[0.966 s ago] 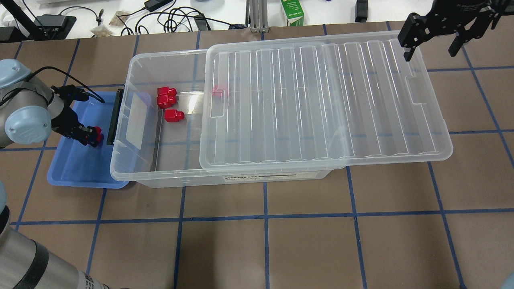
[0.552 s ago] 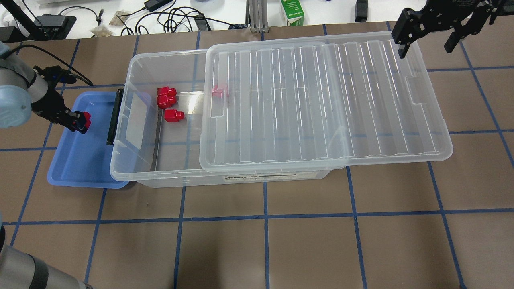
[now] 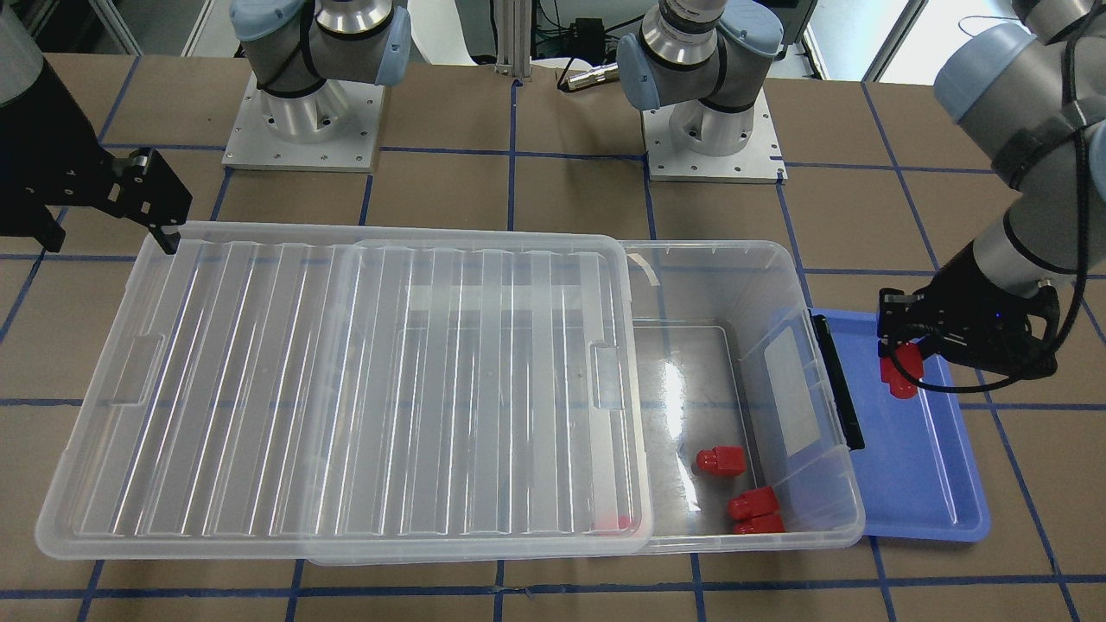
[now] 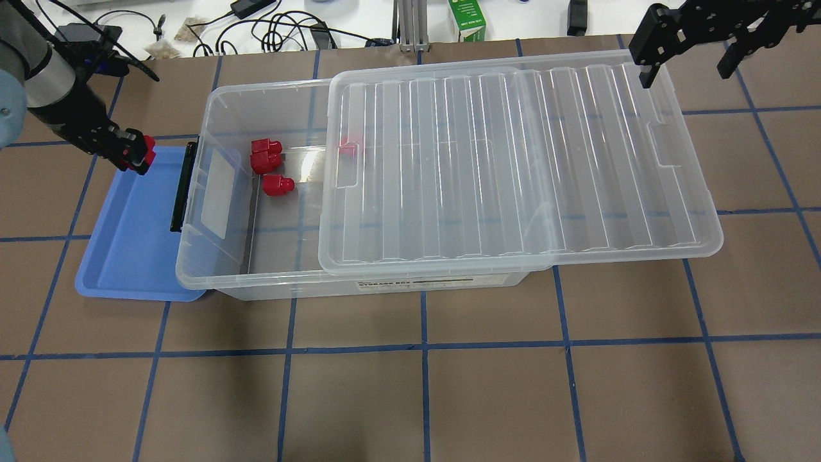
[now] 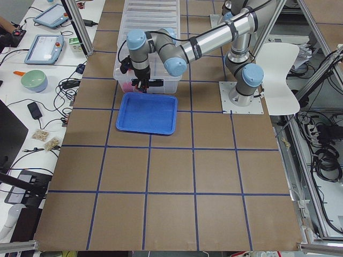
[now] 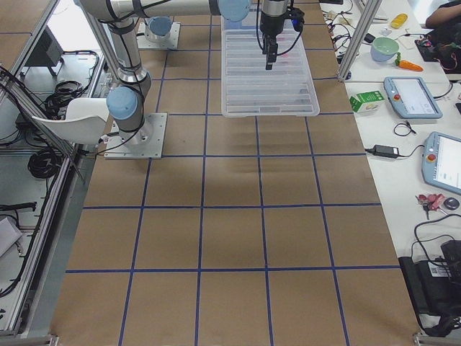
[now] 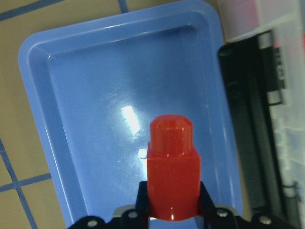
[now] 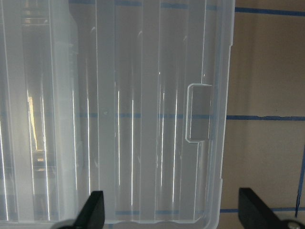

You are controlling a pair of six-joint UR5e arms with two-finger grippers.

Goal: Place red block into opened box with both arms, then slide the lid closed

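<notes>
Red block point(image 7: 171, 167), glossy cube with rounded stub, clenched in left end effector point(image 4: 136, 153); right end effector point(image 8: 171, 202) spread.

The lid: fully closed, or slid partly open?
Partly open. The lid covers most of the box, leaving the end by the latch uncovered.

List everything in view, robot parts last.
Shallow clear plastic box: one, clear, centre of brown table.
Ribbed translucent plastic lid: one, clear, covering box's right part.
Blue plastic tray: one, blue, at box's latch end.
Gripped small red plastic block: one, red, above tray.
Loose red plastic blocks: four, red, in box; one under lid.
Green carton: one, green, beyond table's far edge.
Left pincer: one, black, shut on gripped block.
Right pincer: one, black, open over lid's far corner.
</notes>
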